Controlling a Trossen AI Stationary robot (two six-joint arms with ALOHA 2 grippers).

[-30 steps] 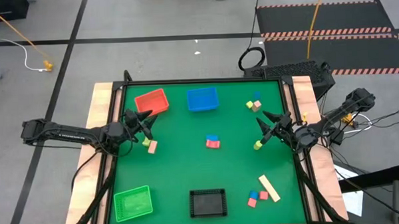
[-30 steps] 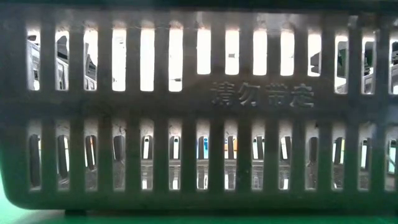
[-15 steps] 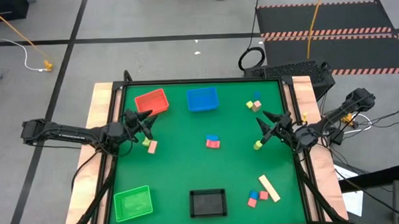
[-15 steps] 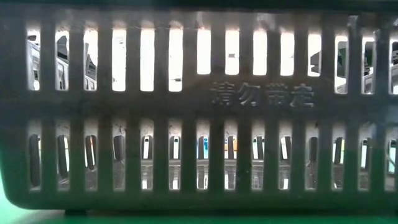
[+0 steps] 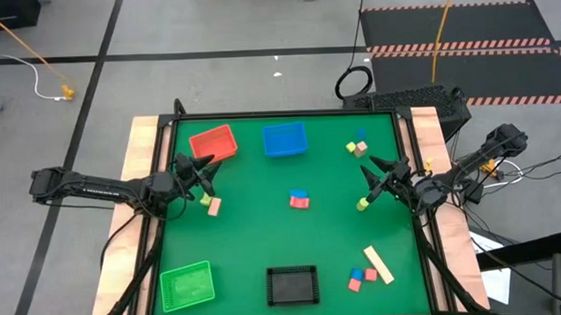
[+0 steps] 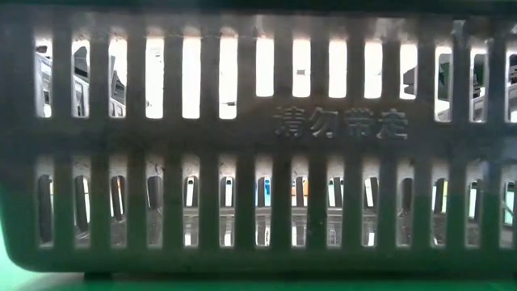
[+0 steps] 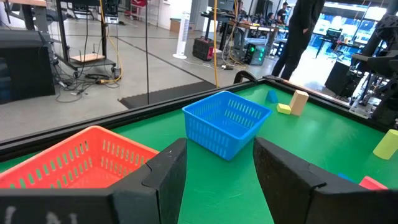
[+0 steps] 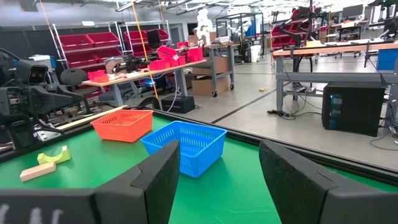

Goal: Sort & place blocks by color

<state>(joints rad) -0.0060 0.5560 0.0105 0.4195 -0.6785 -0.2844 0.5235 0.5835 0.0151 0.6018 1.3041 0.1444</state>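
While fingers parted and empty, left gripper [image 5: 199, 173] hovering just beside red basket [image 5: 214, 143], pink and yellow-green blocks [image 5: 211, 206] close below it; right gripper [image 5: 372, 180] likewise parted, beside yellow-green block [image 5: 362, 205], well apart from that basket.

Workshop — benches [image 8: 118, 78], red bins [image 8: 78, 42], cables [image 7: 87, 74].

Two slim dark arms — black cables trailing, each pincer matte black.
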